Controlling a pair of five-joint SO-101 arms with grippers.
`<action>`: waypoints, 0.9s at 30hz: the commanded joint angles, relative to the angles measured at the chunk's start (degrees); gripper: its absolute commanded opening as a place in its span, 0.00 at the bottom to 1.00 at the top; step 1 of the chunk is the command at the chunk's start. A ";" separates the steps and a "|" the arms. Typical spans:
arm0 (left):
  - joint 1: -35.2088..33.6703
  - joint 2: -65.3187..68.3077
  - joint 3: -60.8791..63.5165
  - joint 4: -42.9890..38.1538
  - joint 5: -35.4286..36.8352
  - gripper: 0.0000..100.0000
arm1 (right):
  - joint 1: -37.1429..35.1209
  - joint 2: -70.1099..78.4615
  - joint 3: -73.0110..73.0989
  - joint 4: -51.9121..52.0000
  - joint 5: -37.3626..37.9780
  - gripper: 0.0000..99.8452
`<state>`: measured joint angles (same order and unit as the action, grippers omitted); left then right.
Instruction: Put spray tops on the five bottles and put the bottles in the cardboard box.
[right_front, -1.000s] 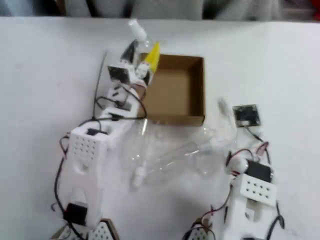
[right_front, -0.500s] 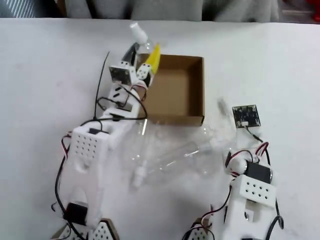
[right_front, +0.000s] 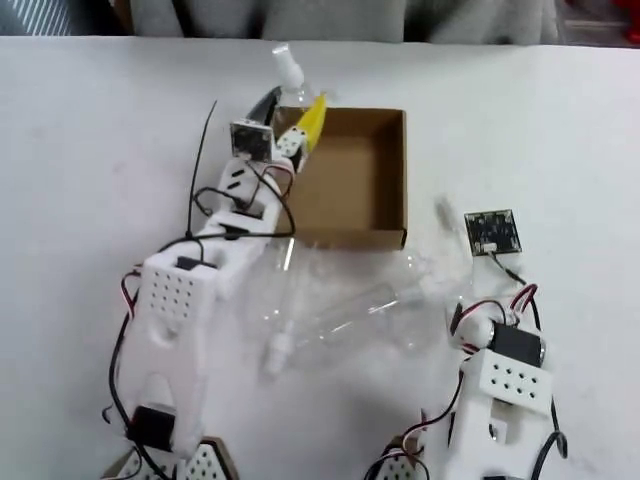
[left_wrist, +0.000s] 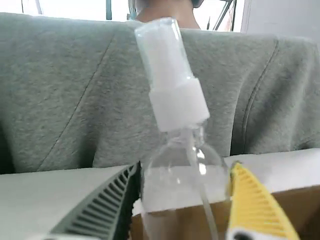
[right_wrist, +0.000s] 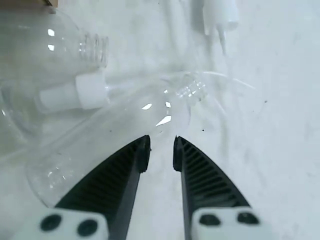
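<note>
Fingers (left_wrist: 102, 210) clamped on clear white-topped bottle (left_wrist: 177, 150) at eleven o'clock corner of brown cardboard box (right_front: 405, 180), we'd clear its wall before left gripper (right_front: 290, 108) releases.

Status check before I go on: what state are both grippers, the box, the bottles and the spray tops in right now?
Left gripper: shut on the capped bottle.
Capped bottle: spray top fitted, roughly upright, held at the box's far corner.
Cardboard box: open, looks empty.
Right gripper: slightly open, empty.
Near bottle: lying down, neck bare.
Far bottle: lying down, neck bare.
Loose spray top: unfitted, lying on the table.
</note>
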<state>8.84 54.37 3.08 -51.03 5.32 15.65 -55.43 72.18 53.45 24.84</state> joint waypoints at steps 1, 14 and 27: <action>0.04 -0.66 -1.49 4.66 -1.67 0.38 | 0.22 0.57 0.26 -0.57 0.70 0.07; -0.84 -6.37 2.20 5.01 -0.35 0.38 | 0.22 0.57 0.26 -0.66 0.70 0.07; -0.92 -21.23 14.95 5.01 -0.53 0.38 | 0.22 0.66 0.26 -0.66 0.70 0.07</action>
<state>8.75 41.63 16.53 -46.29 4.35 15.65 -55.43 72.18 53.45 24.84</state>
